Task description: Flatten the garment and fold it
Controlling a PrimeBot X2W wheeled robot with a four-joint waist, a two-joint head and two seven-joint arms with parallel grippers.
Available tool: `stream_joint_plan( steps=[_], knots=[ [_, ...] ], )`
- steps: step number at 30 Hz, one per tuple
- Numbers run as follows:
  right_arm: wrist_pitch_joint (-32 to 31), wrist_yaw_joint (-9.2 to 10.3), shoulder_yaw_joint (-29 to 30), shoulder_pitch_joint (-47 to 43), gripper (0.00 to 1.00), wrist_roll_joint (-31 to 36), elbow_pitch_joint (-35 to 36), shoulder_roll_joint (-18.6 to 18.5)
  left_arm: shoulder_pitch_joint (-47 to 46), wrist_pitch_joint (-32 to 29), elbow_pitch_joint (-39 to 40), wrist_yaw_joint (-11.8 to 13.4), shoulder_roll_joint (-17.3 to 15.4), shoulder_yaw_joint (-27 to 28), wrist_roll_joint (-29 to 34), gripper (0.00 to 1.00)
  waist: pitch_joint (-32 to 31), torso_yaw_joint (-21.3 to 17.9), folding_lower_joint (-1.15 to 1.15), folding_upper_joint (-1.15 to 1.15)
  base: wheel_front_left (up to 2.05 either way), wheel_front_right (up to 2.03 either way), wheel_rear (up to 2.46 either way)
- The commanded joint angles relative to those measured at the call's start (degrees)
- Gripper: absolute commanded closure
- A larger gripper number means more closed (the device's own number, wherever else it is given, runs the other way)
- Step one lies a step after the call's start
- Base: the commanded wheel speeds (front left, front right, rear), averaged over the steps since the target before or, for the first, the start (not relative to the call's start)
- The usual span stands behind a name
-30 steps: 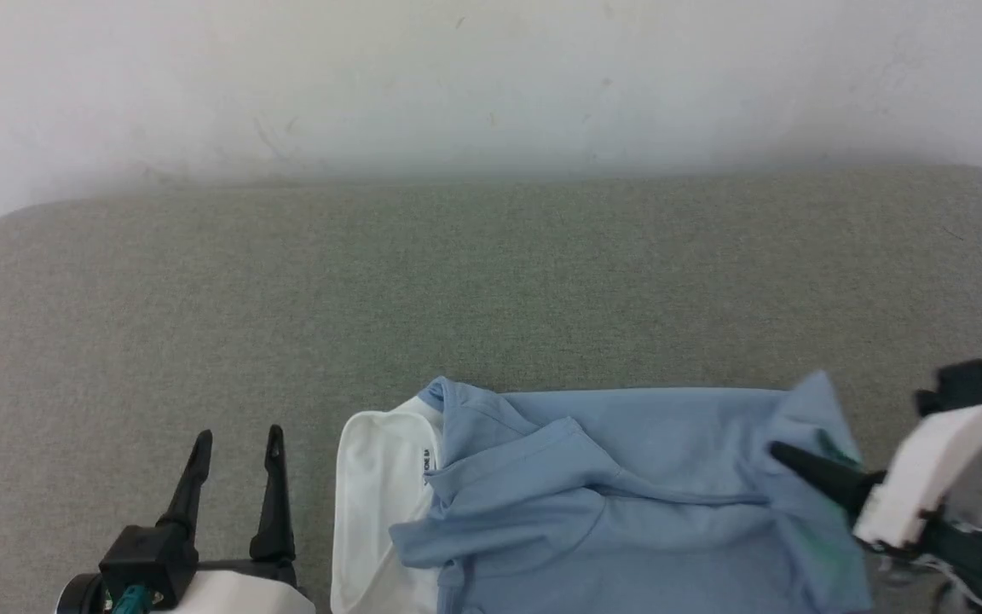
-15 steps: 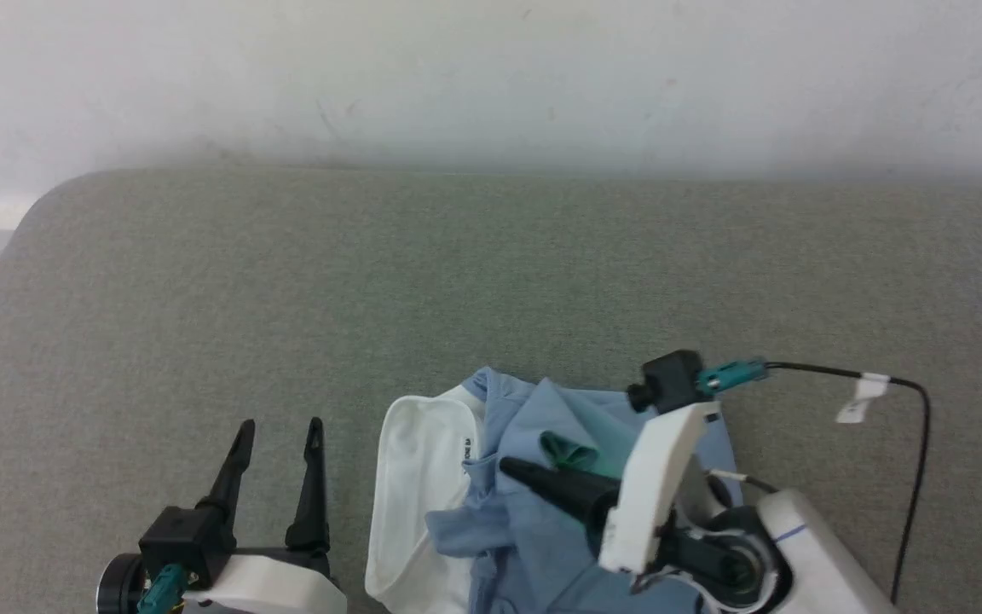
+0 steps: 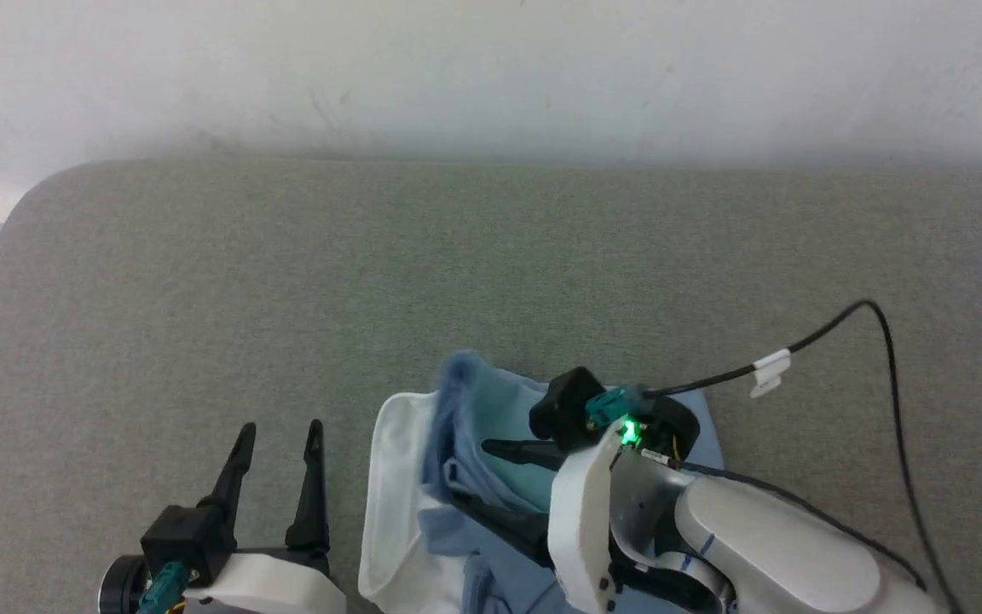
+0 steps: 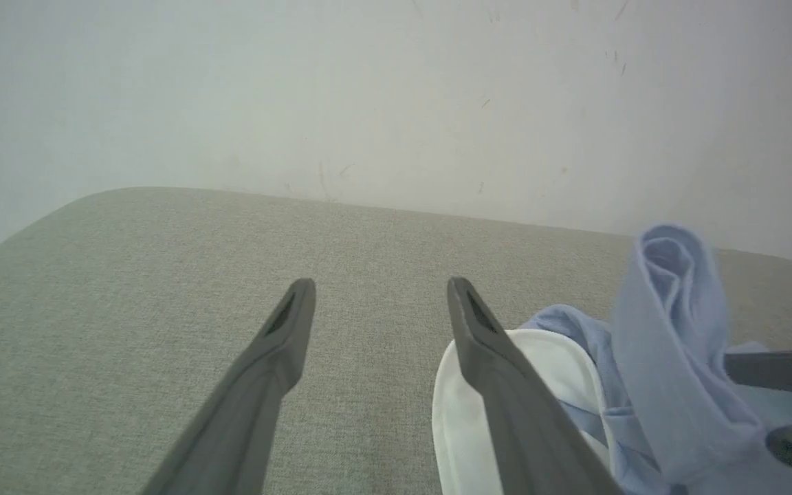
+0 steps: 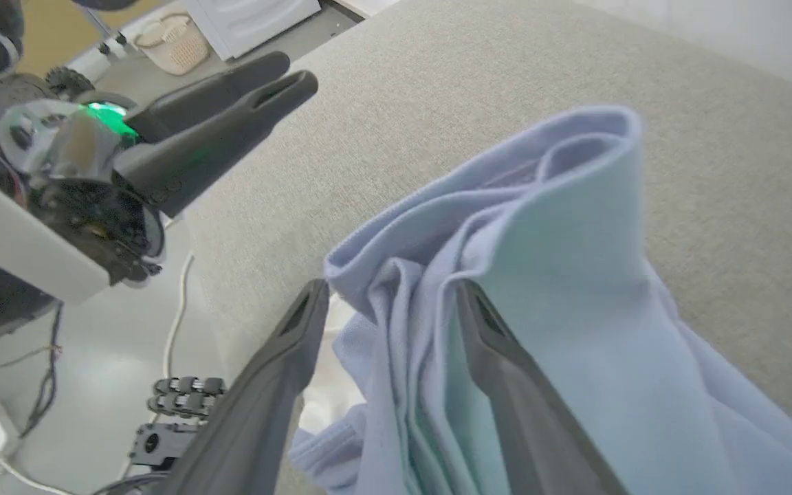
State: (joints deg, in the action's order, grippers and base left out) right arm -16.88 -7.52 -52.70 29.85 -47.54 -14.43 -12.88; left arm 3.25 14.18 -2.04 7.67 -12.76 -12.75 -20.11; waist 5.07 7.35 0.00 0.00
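The garment (image 3: 491, 401), light blue with a white part (image 3: 393, 486) at its left, lies bunched near the grey table's front edge. A blue fold (image 5: 547, 206) of it stands up between the fingers of my right gripper (image 3: 467, 471), which reaches in from the right over the cloth with its jaws wide apart, so it is open. In the left wrist view the garment (image 4: 671, 330) rises at the right. My left gripper (image 3: 280, 428) is open with nothing in it, just left of the white part and apart from it. The right wrist view shows my right gripper (image 5: 392, 289) and the left gripper (image 5: 293, 72).
The grey table (image 3: 286, 281) ends at a white wall behind and has a rounded corner at the far left. My right arm's black cable (image 3: 798, 350) with a white tag arches over the table's right side. Beyond the table's edge are floor and a wicker basket (image 5: 176, 48).
My right gripper has carried the garment's right edge leftward over the rest, doubling it up, and its jaws have opened. The head camera has shifted too. My left gripper has held still.
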Motion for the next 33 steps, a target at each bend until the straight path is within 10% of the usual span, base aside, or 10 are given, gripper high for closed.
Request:
stream_joint_plan(
  steps=[1, 6, 13, 22, 33],
  knots=[
    [1.31, 0.03, -4.72, 3.38, 0.00, 3.53, 1.38, -2.90, -0.46, 0.40, -0.36, 0.11, 0.05, 0.24, -0.07, 0.00, -0.56, -1.27, 0.00, 0.00, 0.00, 0.00, 0.00],
    [8.41, 0.03, -6.43, 5.82, 0.00, 8.96, 4.89, -7.81, 0.05, 0.49, -0.52, 0.38, -0.01, 0.42, -0.13, 0.00, -1.81, -2.65, 0.00, 0.00, 0.00, 0.00, 0.00],
    [17.71, 0.03, 12.44, -3.95, 0.00, 16.85, 6.24, -8.70, 1.19, 0.60, -0.11, 1.20, 0.05, 0.99, -0.07, 0.00, -2.90, -4.69, 0.00, 0.00, 0.00, 0.00, 0.00],
    [21.68, 0.03, 43.51, -24.76, 0.00, 28.36, 14.96, -2.70, 1.91, 0.71, 0.68, 2.21, -0.21, 2.02, 0.40, 0.00, -3.41, -6.64, 0.00, 0.00, 0.00, 0.00, 0.00],
    [15.35, 0.03, 55.84, -37.08, 0.00, 29.28, 21.82, 4.39, 2.39, 0.78, 0.75, 2.70, -0.72, 3.92, 0.19, 0.00, -3.23, -7.52, 0.00, 0.00, 0.00, 0.00, 0.00]
  ],
)
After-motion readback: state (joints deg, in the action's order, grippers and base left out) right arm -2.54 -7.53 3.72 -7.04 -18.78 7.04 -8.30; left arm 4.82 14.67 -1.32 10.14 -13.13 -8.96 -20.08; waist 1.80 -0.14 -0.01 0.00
